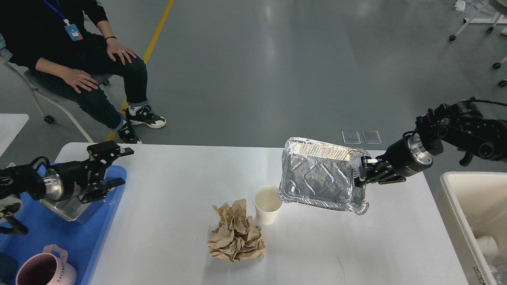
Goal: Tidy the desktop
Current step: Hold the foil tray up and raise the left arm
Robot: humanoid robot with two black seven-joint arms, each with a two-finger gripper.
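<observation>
The white desktop fills the lower half of the head view. My right gripper is shut on the right rim of a crinkled foil tray, which hangs tilted above the desktop's right half. A white paper cup stands upright just left of the tray's lower corner. In front of the cup lies a crumpled brown paper ball. My left gripper is open over the desktop's left edge, with nothing between its fingers.
A blue tray at the left edge holds a small metal container and a pink mug. A cream bin with waste stands off the right edge. A seated person is beyond the far left corner.
</observation>
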